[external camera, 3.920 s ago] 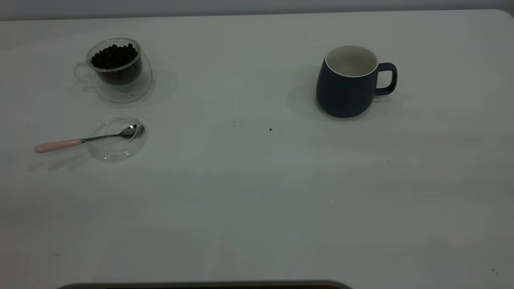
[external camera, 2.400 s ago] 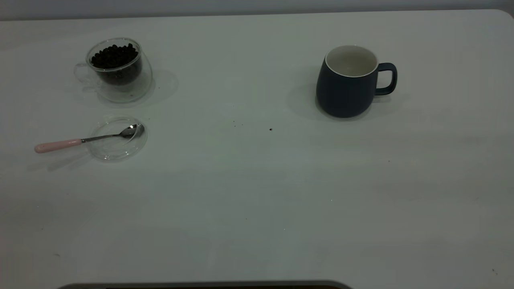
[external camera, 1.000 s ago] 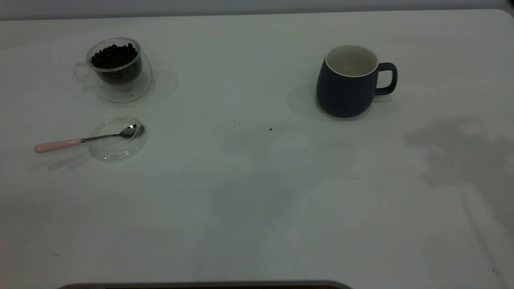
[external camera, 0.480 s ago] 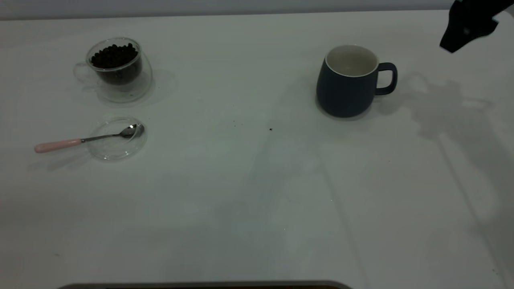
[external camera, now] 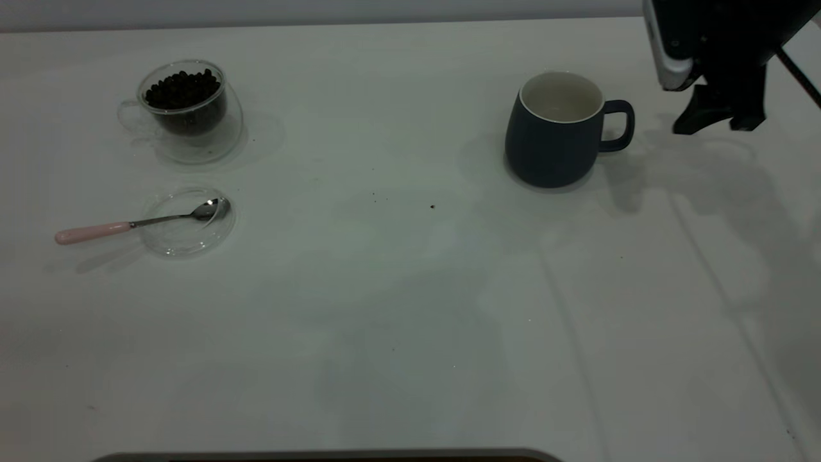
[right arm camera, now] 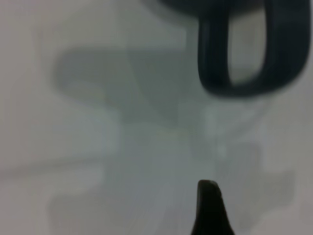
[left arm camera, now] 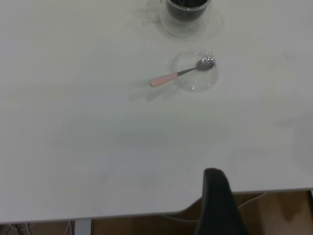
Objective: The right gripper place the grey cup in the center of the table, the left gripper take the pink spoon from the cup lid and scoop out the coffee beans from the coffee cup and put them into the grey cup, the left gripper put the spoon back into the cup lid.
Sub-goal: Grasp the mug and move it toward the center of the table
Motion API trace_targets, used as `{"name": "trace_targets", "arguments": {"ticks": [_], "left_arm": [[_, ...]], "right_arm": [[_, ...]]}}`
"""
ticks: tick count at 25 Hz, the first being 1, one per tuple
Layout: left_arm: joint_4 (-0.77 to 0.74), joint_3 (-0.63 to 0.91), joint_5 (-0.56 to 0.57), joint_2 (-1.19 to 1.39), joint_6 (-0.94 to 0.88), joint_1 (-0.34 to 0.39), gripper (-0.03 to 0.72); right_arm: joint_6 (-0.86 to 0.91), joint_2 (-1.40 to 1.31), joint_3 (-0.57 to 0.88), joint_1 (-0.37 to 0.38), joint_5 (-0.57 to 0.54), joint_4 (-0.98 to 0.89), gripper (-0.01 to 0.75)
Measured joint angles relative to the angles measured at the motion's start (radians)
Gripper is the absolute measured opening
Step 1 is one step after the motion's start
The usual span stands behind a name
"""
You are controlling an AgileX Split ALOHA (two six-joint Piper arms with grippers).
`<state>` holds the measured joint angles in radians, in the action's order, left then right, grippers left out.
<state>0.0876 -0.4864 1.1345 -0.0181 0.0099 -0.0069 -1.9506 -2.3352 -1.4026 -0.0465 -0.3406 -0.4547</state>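
Observation:
The grey cup (external camera: 551,141) stands upright and empty at the table's (external camera: 410,301) right rear, its handle (right arm camera: 239,49) turned toward my right gripper (external camera: 715,125). That gripper hangs open just right of the handle, apart from it. The coffee cup (external camera: 186,112) with coffee beans (external camera: 183,90) stands at the left rear. In front of it the pink spoon (external camera: 128,224) lies with its bowl in the cup lid (external camera: 186,234). My left gripper (left arm camera: 217,196) is off the table's edge, far from the spoon (left arm camera: 178,76), the lid (left arm camera: 195,83) and the coffee cup (left arm camera: 186,14).
A few dark specks (external camera: 432,206) lie on the table between the cups. The right arm's shadow falls across the right side of the table. A dark edge (external camera: 321,457) runs along the front.
My right gripper has come in from the top right corner and dropped down to beside the grey cup's handle. The cup, spoon, lid and coffee cup have not moved.

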Motion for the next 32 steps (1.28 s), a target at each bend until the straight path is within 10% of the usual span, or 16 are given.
{"name": "trace_targets", "arguments": {"ticks": [32], "left_arm": [[0.000,0.000,0.000,0.000,0.000,0.000,0.522]], "right_arm": [[-0.164,-0.115,-0.138,-0.331,-0.019,-0.399,0.538]]}}
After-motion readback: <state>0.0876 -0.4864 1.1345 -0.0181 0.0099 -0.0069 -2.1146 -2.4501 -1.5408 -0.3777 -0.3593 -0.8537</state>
